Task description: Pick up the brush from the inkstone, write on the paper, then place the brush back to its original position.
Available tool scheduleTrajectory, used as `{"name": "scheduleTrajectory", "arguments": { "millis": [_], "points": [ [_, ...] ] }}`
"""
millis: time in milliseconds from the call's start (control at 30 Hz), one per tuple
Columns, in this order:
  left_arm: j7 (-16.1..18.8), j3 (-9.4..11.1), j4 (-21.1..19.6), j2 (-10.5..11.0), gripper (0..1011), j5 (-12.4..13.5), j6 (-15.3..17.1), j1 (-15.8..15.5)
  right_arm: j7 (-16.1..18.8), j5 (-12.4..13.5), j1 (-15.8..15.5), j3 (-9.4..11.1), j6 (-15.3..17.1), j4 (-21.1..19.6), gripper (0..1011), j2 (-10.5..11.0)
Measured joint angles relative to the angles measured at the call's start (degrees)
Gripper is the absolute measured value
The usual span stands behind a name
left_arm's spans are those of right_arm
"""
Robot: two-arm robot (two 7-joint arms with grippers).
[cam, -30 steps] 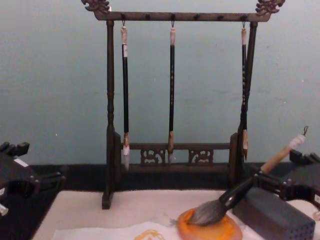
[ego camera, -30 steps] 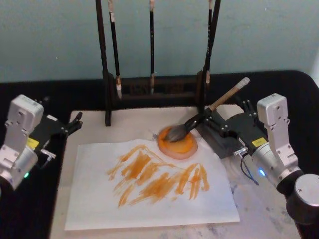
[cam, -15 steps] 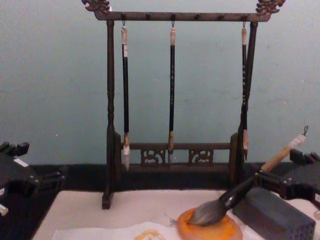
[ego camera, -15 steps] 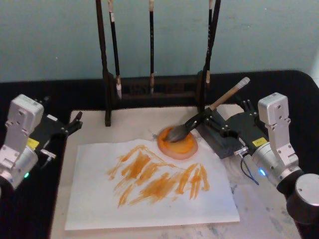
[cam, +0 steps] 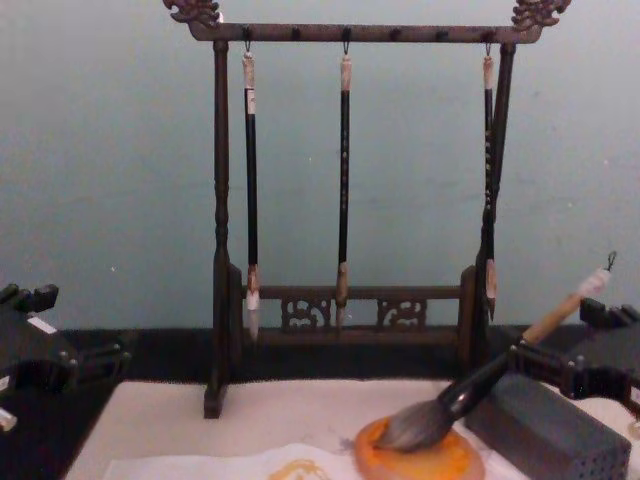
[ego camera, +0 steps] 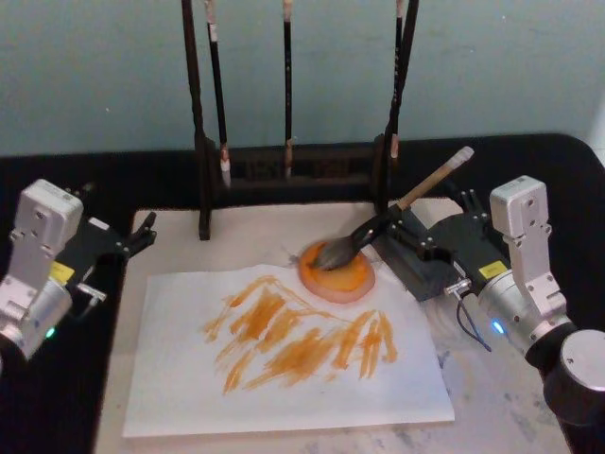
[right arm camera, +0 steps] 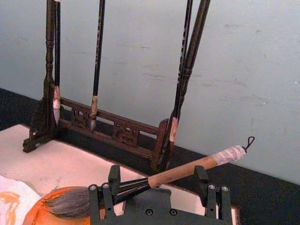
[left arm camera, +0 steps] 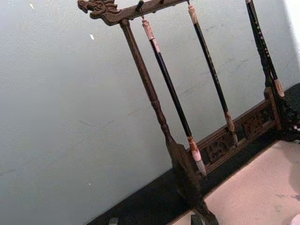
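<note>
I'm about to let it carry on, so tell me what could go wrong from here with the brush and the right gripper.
1. The brush lies tilted, bristles on the inkstone, handle propped on the grey block. The open right gripper straddles the handle; a bump while pulling back could roll it off.
2. A rolling brush might smear the paper beside the inkstone.
3. The brush stand stands just behind; lifting carelessly could clip it.

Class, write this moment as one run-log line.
right hand: open around brush handle | bristles on inkstone | paper: orange strokes | left hand: idle at mat's left edge
</note>
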Motion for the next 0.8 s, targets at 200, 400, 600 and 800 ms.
{"name": "scheduleTrajectory", "arguments": {
  "millis": [200,400,600,800],
  "points": [
    [0.00,0.00,0.00,0.00,1001,0.00,0.00,0.00,0.01,0.03,0.00,0.00,0.00,0.00,1000,0.00],
    [0.00,0.00,0.00,0.00,1001,0.00,0.00,0.00,0.01,0.05,0.00,0.00,0.00,0.00,1000,0.00],
    [0.00,0.00,0.00,0.00,1001,0.00,0.00,0.00,0.01,0.04,0.00,0.00,0.00,0.00,1000,0.00],
    [0.00,0.00,0.00,0.00,1001,0.00,0.00,0.00,0.01,0.05,0.01,0.00,0.00,0.00,1000,0.00]
  ]
}}
